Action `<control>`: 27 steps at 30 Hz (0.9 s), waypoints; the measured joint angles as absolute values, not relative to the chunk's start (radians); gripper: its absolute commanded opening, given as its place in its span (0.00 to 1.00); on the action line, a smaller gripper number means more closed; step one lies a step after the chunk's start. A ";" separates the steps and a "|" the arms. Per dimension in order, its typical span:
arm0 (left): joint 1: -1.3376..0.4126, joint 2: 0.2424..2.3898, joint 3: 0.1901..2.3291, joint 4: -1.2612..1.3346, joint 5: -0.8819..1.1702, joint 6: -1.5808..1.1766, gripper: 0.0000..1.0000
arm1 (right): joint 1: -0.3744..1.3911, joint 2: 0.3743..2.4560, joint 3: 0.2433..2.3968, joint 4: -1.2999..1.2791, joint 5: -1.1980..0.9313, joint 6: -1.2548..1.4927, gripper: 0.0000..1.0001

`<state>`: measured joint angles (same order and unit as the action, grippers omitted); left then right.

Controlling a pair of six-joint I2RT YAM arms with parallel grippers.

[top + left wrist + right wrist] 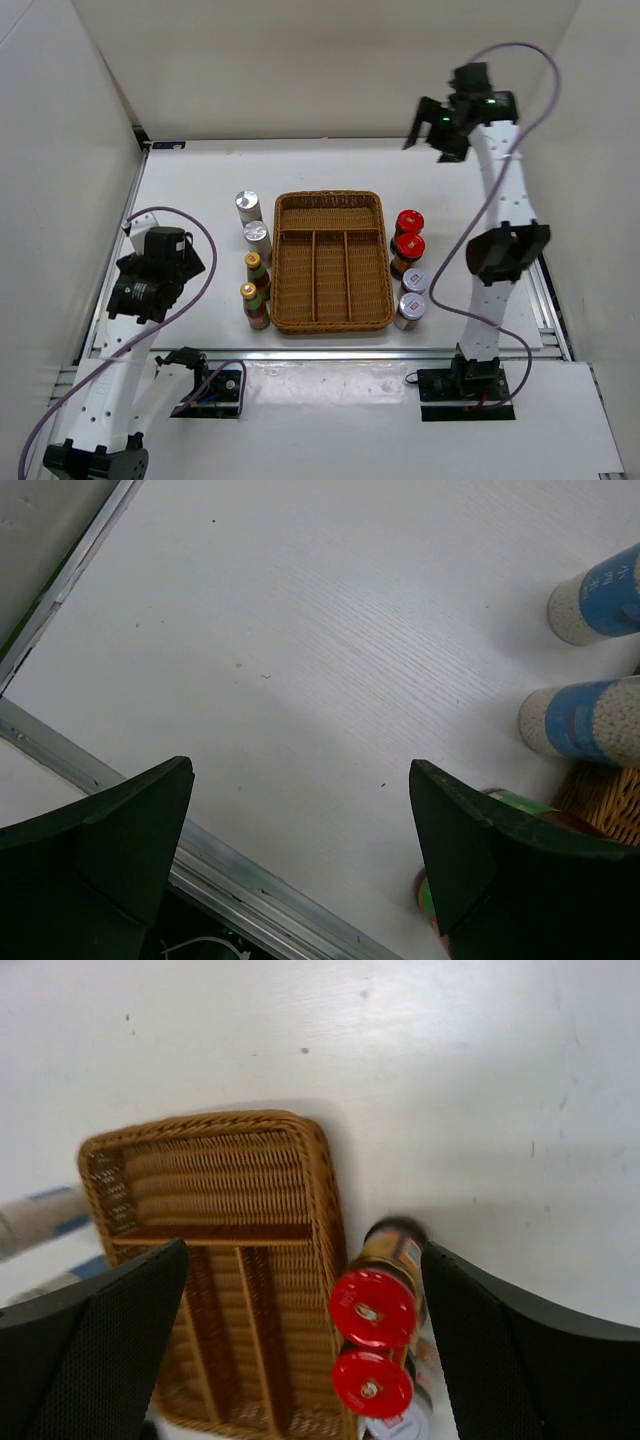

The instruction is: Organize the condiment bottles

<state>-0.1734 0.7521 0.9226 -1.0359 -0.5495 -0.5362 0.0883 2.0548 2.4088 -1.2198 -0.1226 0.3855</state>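
Eight bottles stand upright in two columns beside the wicker tray (331,322). On its left: two silver-capped bottles (248,205) (257,237), then two slim bottles, both orange-capped (252,301). On its right: two red-capped bottles (408,224) (407,250), then two grey-capped ones with red marks (415,282) (409,309). My left gripper (183,252) is open and empty, left of the slim bottles. My right gripper (428,122) is open and empty, raised high at the back right. In the right wrist view the red caps (373,1308) sit below it.
The tray's compartments (215,1190) hold nothing. An aluminium rail (240,875) runs along the table's near edge. White walls close the left, back and right. In the left wrist view the two silver-capped bottles show blue labels (595,605) (585,720).
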 measured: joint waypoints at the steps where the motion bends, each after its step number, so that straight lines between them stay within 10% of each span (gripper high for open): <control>1: -0.173 0.751 0.923 -1.034 -0.549 -0.535 1.00 | 0.146 2.087 2.469 -1.235 -0.073 0.363 1.00; 12: -0.183 0.900 0.923 -0.993 -0.503 -0.492 1.00 | 0.324 2.231 2.559 -1.323 0.131 0.261 1.00; 27: -0.194 0.895 0.923 -0.989 -0.480 -0.475 1.00 | 0.315 2.070 1.982 -1.336 0.097 0.284 0.95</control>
<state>-0.1940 0.8948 0.9226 -0.9890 -0.4805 -0.4747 0.3153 2.0697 1.9816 -1.3357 0.0971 0.2836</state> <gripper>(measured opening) 0.996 0.989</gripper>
